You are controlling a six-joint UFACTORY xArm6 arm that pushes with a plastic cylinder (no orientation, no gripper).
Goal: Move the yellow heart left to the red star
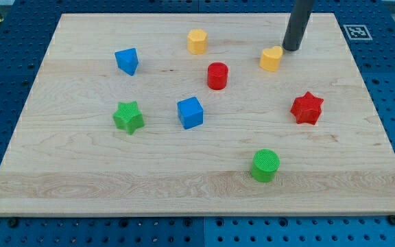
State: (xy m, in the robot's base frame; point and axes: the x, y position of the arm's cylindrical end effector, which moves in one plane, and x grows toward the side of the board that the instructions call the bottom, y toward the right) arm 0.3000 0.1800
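Note:
The yellow heart (271, 59) lies near the view's top, right of centre. The red star (306, 108) lies below it and to its right, a clear gap apart. My tip (293, 48) stands just to the upper right of the yellow heart, close to it; I cannot tell if it touches.
On the wooden board (67, 178) also lie a yellow hexagon block (197, 42), a red cylinder (217, 75), a blue block (127, 61) at the upper left, a blue cube (190, 112), a green star (128, 116) and a green cylinder (265, 165).

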